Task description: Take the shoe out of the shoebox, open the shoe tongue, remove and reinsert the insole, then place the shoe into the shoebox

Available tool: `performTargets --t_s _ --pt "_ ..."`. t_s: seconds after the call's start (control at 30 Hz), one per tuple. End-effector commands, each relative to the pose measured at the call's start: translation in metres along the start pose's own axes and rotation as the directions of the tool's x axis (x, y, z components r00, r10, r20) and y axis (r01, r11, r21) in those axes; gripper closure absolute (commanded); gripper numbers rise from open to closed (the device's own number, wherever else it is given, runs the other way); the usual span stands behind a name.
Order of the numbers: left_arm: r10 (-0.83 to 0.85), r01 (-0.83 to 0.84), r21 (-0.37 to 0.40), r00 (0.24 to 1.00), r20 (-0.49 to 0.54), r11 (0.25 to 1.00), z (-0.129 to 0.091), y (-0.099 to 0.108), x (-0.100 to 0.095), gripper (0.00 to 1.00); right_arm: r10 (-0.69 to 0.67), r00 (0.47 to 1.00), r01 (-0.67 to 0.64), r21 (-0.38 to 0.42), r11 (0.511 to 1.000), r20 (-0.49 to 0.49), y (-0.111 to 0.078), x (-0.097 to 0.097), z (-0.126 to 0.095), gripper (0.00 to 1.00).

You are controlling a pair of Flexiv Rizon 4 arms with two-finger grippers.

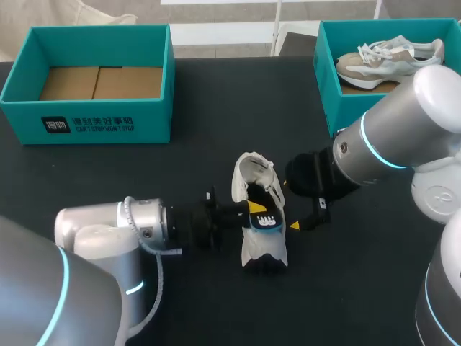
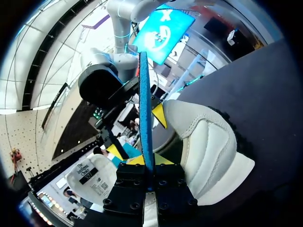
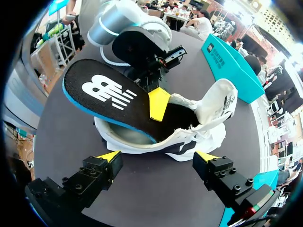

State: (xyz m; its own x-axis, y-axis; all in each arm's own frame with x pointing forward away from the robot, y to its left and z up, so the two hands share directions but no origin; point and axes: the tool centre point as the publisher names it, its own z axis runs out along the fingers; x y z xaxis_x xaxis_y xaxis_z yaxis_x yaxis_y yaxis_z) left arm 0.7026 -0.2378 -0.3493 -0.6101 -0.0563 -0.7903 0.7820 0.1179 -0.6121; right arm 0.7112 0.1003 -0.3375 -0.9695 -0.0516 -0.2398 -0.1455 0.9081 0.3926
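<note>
1. The shoe [image 1: 248, 176] stands on the black surface [image 1: 216, 108], between both end effectors.
2. The left end effector [image 2: 147, 161] pinches the insole [image 3: 113, 99], one end of which is inside the shoe.
3. The right end effector [image 3: 158, 156] is spread wide beside the shoe.

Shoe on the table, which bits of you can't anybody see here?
Right wrist view: inside of the shoe, covered by the insole.
Left wrist view: the insole's flat faces, seen edge-on.
Head view: part of the boxed shoe, behind the right arm.
</note>
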Motion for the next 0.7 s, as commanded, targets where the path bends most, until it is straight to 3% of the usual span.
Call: performTargets --t_s 0.03,0.13,0.5,0.6,0.7 --pt "-0.001 0.001 0.005 1.0 0.008 1.0 -0.003 -0.001 0.001 0.68 0.0 1.0 0.0 0.001 1.0 0.003 0.0 0.001 0.001 0.0" --pt "0.002 -0.003 0.021 1.0 0.022 1.0 -0.006 -0.01 -0.004 0.6 0.0 1.0 0.0 0.001 1.0 0.003 0.0 0.001 0.001 0.0" --pt "0.044 -0.046 0.051 0.998 0.043 0.998 -0.015 -0.046 -0.014 0.63 0.0 1.0 0.0 0.001 1.0 0.003 0.0 0.001 0.001 0.0" --pt "0.047 -0.049 0.065 0.998 0.041 0.997 -0.014 -0.053 -0.012 0.68 0.0 1.0 0.0 0.001 1.0 0.003 0.0 0.001 0.001 0.0" --pt "0.057 -0.058 0.067 0.998 0.027 0.996 -0.011 -0.056 -0.01 0.86 0.0 1.0 0.0 0.001 1.0 0.003 0.0 0.001 0.001 0.0"
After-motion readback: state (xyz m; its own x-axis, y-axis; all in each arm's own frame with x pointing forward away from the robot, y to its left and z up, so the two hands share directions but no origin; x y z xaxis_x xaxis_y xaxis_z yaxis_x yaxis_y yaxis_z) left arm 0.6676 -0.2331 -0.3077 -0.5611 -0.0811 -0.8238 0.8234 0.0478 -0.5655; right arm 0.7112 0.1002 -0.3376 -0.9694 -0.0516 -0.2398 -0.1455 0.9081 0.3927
